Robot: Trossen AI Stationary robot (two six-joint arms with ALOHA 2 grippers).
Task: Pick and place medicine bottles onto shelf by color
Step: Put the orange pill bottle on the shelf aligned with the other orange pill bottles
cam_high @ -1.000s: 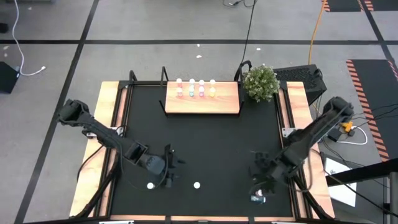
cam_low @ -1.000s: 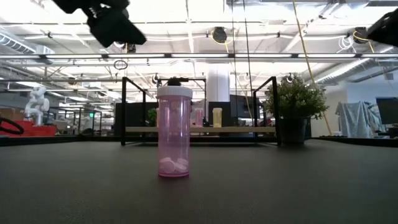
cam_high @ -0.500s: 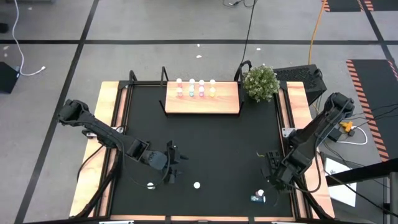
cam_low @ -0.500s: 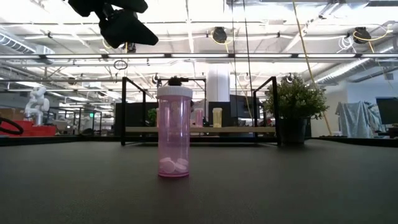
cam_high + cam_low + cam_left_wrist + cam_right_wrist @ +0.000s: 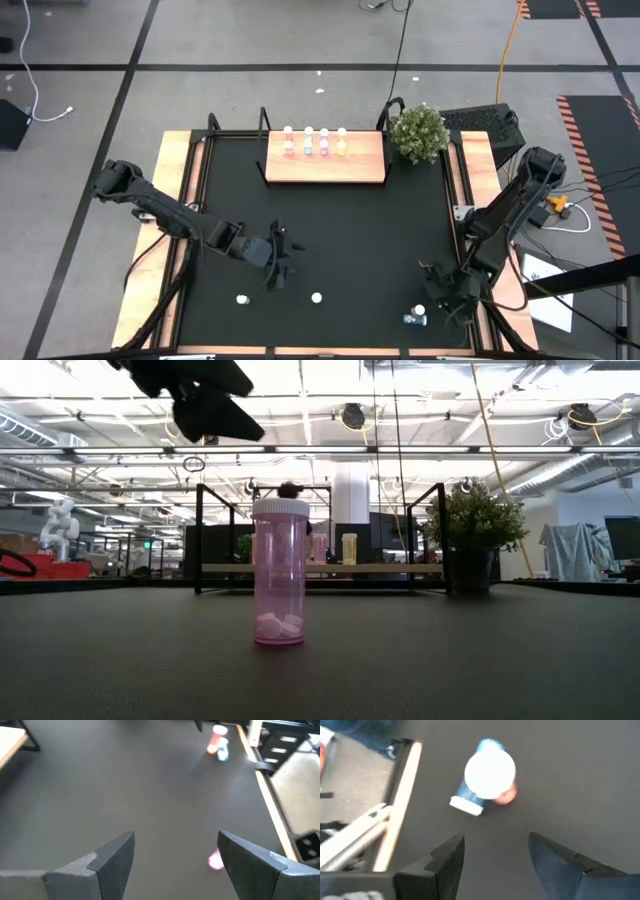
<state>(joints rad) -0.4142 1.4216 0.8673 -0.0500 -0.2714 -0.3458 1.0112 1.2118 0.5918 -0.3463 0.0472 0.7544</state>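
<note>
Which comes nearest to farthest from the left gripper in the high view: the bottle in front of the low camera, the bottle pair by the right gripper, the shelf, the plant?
1. Pink bottle, just right of the left gripper, near the front edge.
2. Shelf, at the back of the table.
3. Bottle pair, front right corner.
4. Plant, back right corner.

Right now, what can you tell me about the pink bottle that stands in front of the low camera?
The pink bottle is a see-through pink cylinder with a white ribbed cap. It stands upright on the black mat, with a few white tablets lying at its bottom. Nothing touches it; the left gripper hangs above, apart from it.
</note>
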